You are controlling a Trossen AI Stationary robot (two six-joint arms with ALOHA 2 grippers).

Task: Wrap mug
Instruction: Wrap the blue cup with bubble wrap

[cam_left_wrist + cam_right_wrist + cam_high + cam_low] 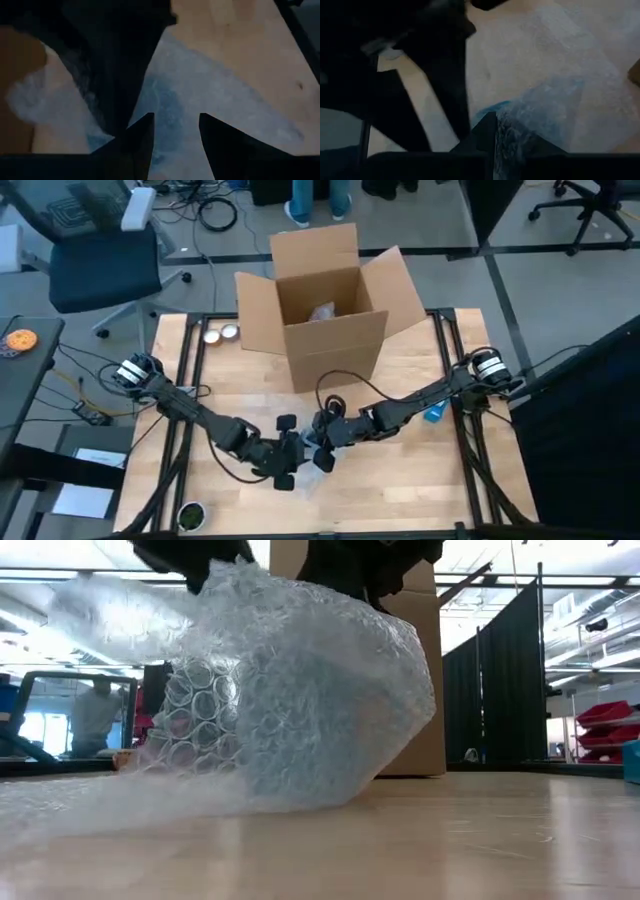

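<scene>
The left gripper [284, 470] hangs low over the front middle of the wooden surface [400, 490], its fingers [137, 145] apart above the bubble wrap [290, 700]. That wrap is bunched over the bluish mug [310, 730], which rests on the surface before the open cardboard box [325, 305]. Just beside it, the right gripper [322, 450] has fingers closed on the bubble wrap.

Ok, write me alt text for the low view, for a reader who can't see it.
A mound of clear bubble wrap fills the middle of a wooden table, bundled over something bluish that cannot be made out, with dark robot arm parts reaching down onto it from above. Behind it stands a cardboard box, and a person shows far off at the left.
</scene>
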